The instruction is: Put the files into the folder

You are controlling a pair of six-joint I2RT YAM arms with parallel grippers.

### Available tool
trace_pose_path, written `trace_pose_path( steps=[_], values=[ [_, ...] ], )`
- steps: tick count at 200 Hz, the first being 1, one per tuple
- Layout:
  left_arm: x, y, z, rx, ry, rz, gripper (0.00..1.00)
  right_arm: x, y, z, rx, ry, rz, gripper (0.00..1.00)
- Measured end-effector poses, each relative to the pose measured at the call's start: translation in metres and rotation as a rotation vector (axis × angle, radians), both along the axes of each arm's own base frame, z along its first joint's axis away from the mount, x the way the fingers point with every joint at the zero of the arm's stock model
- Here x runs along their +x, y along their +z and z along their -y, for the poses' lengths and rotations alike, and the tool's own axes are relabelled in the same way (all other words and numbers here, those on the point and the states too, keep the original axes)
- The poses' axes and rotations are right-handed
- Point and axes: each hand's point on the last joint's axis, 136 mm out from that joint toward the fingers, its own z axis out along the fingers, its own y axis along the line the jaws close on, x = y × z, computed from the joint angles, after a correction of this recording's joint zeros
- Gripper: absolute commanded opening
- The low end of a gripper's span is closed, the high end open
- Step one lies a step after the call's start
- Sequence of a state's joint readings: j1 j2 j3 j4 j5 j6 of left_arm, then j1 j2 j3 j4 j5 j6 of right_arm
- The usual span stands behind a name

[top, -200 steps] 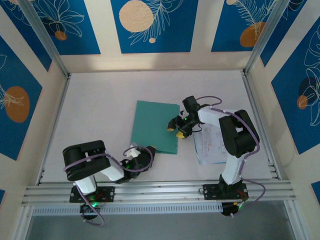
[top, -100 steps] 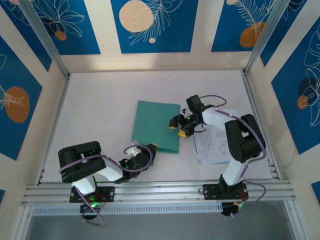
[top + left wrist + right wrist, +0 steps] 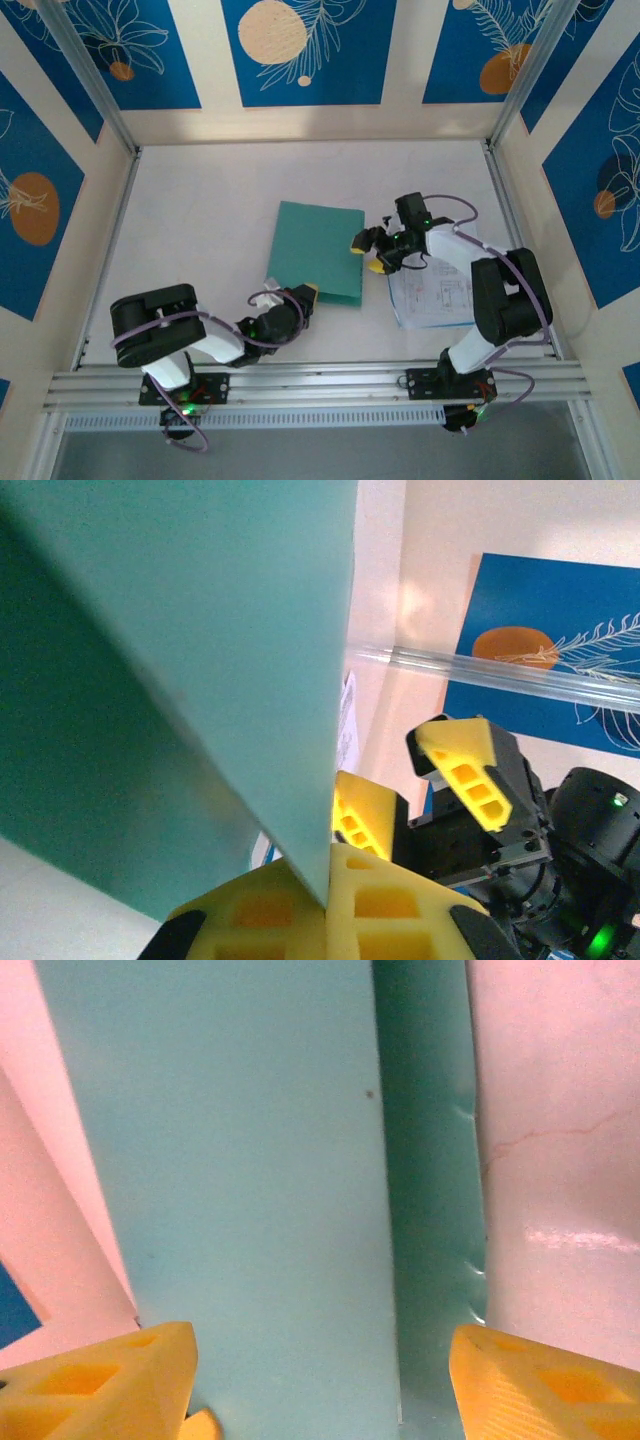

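Note:
The teal folder point(image 3: 318, 250) lies mid-table. My left gripper point(image 3: 306, 294) is shut on the middle of its near edge. In the left wrist view the folder's leaf point(image 3: 200, 660) rises from between my yellow fingers point(image 3: 400, 900), pinched where they meet point(image 3: 330, 865). My right gripper point(image 3: 372, 253) stands open at the folder's right edge, its fingertips point(image 3: 110, 1380) spread wide over the teal card point(image 3: 250, 1160) with nothing between them. The files point(image 3: 437, 288), white printed sheets, lie right of the folder and are partly hidden under the right arm.
Aluminium rails point(image 3: 320, 380) run along the near edge and up both sides of the white table point(image 3: 200, 210). Blue patterned walls close in the workspace. Bare table stretches left of and behind the folder.
My right gripper has drawn back rightward towards the folder's right edge and opened wider. The left gripper and the folder have shifted slightly right and away.

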State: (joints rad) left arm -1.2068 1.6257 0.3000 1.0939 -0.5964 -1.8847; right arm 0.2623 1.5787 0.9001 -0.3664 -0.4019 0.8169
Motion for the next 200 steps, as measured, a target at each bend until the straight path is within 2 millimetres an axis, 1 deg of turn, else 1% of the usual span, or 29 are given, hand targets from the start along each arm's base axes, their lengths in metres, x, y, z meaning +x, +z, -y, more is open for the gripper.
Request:
trace_pose_path(
  steps=[11, 25, 53, 81, 103, 117, 141, 144, 156, 158, 171, 191, 200],
  values=[
    [0.0, 0.001, 0.001, -0.004, -0.001, 0.004, 0.0, 0.004, 0.003, 0.0, 0.012, -0.005, 0.014, 0.68],
    [0.0, 0.003, 0.001, -0.012, -0.002, 0.007, 0.0, 0.004, 0.002, -0.002, 0.031, -0.003, 0.018, 0.67],
    [0.0, 0.005, 0.003, -0.017, -0.005, 0.013, 0.0, 0.002, -0.013, -0.007, 0.065, -0.009, -0.022, 0.63],
    [-0.001, 0.006, 0.003, -0.017, -0.01, 0.015, 0.0, 0.006, -0.021, -0.012, 0.098, -0.012, -0.047, 0.56],
    [-0.002, 0.009, 0.004, -0.024, -0.01, 0.017, 0.0, 0.01, -0.025, -0.018, 0.116, -0.011, -0.061, 0.48],
    [-0.002, 0.009, 0.004, -0.026, -0.011, 0.018, 0.0, 0.013, -0.026, -0.022, 0.127, -0.009, -0.067, 0.39],
    [-0.002, 0.008, 0.004, -0.021, -0.011, 0.016, 0.0, 0.016, -0.028, -0.026, 0.139, -0.008, -0.069, 0.16],
    [-0.002, 0.008, 0.004, -0.019, -0.011, 0.015, 0.0, 0.016, -0.028, -0.026, 0.141, -0.014, -0.074, 0.11],
    [-0.003, 0.004, 0.002, -0.001, -0.013, 0.008, 0.0, 0.019, -0.025, -0.028, 0.148, -0.014, -0.067, 0.02],
    [-0.003, 0.003, 0.002, 0.001, -0.013, 0.006, 0.02, 0.019, -0.024, -0.028, 0.15, -0.02, -0.072, 0.0],
    [-0.004, -0.001, 0.002, 0.02, -0.022, -0.006, 0.17, 0.021, -0.02, -0.032, 0.153, -0.011, -0.059, 0.0],
    [-0.01, -0.001, 0.002, 0.041, -0.055, -0.024, 0.29, 0.022, -0.015, -0.04, 0.143, 0.007, -0.047, 0.0],
    [-0.014, 0.003, 0.002, 0.052, -0.077, -0.026, 0.33, 0.021, -0.012, -0.043, 0.135, 0.015, -0.042, 0.0]
  ],
)
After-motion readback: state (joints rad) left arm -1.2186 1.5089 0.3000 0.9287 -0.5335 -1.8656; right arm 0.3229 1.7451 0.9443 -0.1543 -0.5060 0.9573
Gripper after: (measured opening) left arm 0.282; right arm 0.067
